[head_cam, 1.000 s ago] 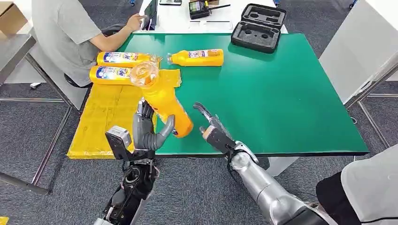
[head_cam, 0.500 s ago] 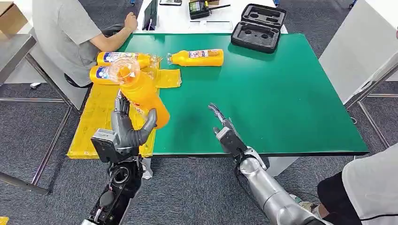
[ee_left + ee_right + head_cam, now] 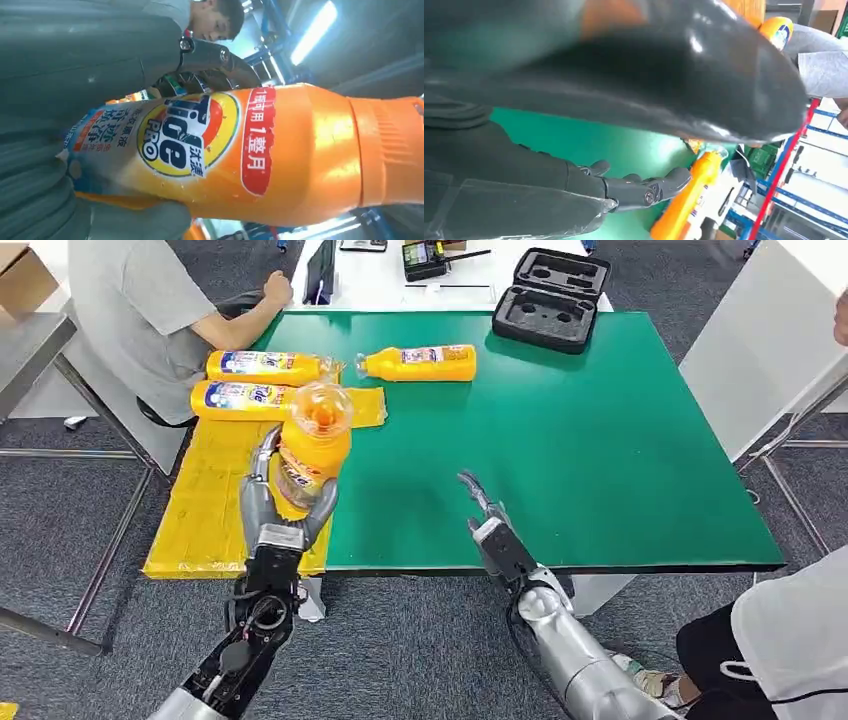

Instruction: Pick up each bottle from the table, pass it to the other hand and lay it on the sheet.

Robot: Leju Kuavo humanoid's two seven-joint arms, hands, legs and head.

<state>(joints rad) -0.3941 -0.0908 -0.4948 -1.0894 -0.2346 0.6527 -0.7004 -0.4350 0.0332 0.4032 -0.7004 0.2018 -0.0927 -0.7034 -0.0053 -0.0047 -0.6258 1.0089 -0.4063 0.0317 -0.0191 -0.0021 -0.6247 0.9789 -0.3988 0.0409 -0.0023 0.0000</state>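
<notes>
With our left hand (image 3: 283,510) grasping the orange bottle (image 3: 312,445) upright above the yellow sheet (image 3: 215,502) and our right hand (image 3: 487,521) released, we tip it down gently beside the laid bottles (image 3: 255,380).

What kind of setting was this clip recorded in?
Probably a lab or workshop test area: a green-topped table on grey carpet, a person seated at a neighbouring desk, and an open foam-lined equipment case.
</notes>
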